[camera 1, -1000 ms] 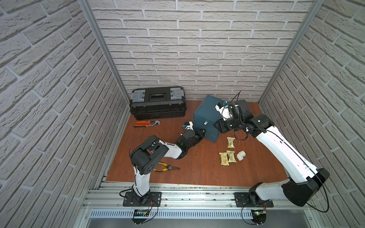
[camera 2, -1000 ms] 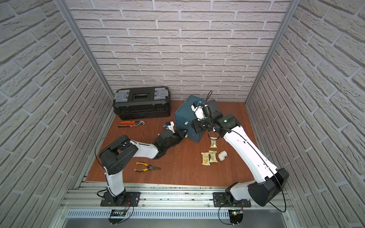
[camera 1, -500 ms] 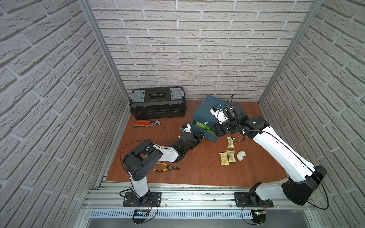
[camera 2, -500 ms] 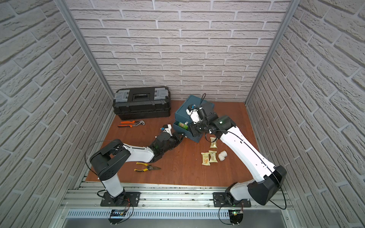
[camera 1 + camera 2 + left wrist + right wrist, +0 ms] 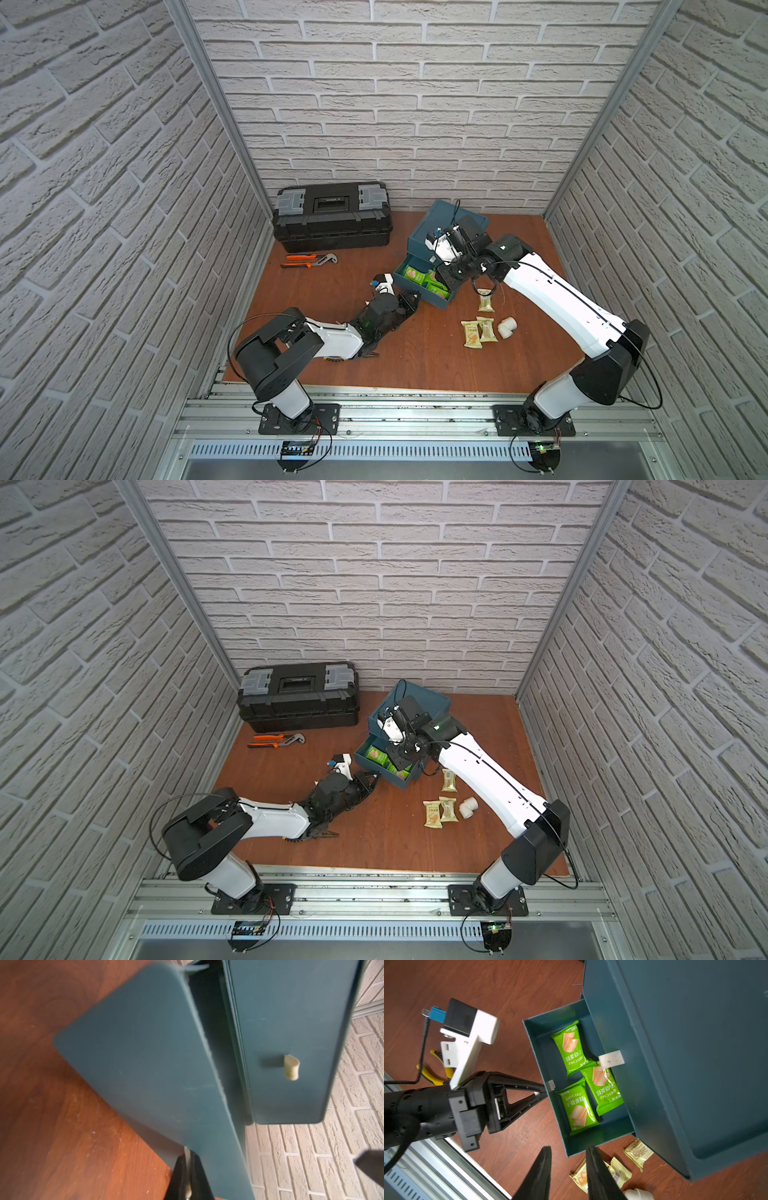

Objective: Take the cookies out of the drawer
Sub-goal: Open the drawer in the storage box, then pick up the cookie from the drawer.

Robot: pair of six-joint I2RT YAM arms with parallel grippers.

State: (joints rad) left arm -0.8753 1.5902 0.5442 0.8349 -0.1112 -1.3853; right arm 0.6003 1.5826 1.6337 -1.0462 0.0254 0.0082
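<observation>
Evidently the drawer (image 5: 538, 1053) has come open in the last second. A second ago its front sat almost flush with the teal cabinet (image 5: 432, 220) and none of its contents showed. Half a second ago it was partly out, and now it stands well out from the cabinet's lower front.

The left claw (image 5: 543, 1089) did the pulling and is still clamped on the small grey handle tab (image 5: 550, 1085) on the drawer's front wall. Its arm has drawn back from the cabinet, low over the bench (image 5: 332, 291).

Meanwhile the right arm has swung in from the cabinet's side. The right claw (image 5: 569, 1147) now hangs over the drawer's end. Its jaws are partly open, with a clear gap between them, and they hold nothing.

Three green cookies (image 5: 570, 1049) now lie in the open drawer. One is toward the far end, one (image 5: 577, 1107) is against the front wall, and one (image 5: 605, 1088) lies nearest the cabinet face, overlapping the far one. Three cream packets (image 5: 471, 334) already lie out on the bench in front of the cabinet, beside a white pipe elbow (image 5: 508, 327).

As I judge it, the task is partly done and the green packets can now be reached from above. The right claw will have to spread before it goes down. The packet by the front wall looks the easiest to take, and the one by the cabinet face leaves the least room. Keeping the left claw's hold should stop the drawer from sliding back.
</observation>
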